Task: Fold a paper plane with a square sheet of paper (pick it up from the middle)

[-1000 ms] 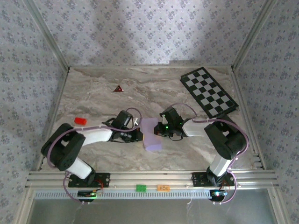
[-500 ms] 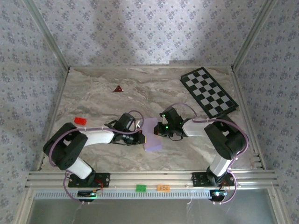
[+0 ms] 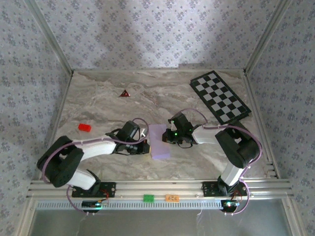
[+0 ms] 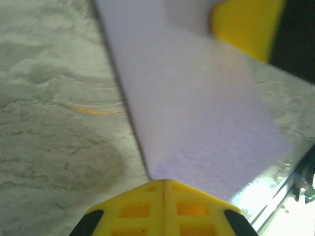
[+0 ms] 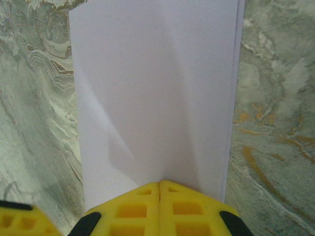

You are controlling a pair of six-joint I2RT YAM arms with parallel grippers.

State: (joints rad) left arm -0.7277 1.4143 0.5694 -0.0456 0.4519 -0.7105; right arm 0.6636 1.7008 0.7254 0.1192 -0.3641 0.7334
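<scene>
**A:** So, where do the claws stand?

**B:** Both are low over the counter (image 3: pixel 108 105), facing each other. The left claw (image 3: pixel 146 146) has its yellow fingers pressed together, and so has the right claw (image 3: pixel 166 138). Whether either one nips an edge of paper between its tips, I cannot tell.

**A:** And the paper?

**B:** The sheet of paper (image 3: pixel 160 142) lies flat on the counter right between the two claws, straight ahead of each pair of tips and touching them or just short of it. It is a folded oblong, not yet a plane. From the right wrist, a doubled edge shows along one side.

**A:** Which way does its long side run?

**B:** Seen from above, it runs away from the arm bases, crosswise to the line from one claw to the other, so each claw meets a long edge. Neither arm is clearly nearer. I'd judge the next fold needs one claw to pin the paper while the other lifts an edge.

**A:** Any containers?

**B:** None that I can make out; the loose things lie straight on the counter. A small red block (image 3: pixel 84 127) sits out past the left claw's outer side. A dark red triangle (image 3: pixel 124 93) lies well beyond that claw. The checkered board (image 3: pixel 220 97) lies far beyond the right claw.
</scene>
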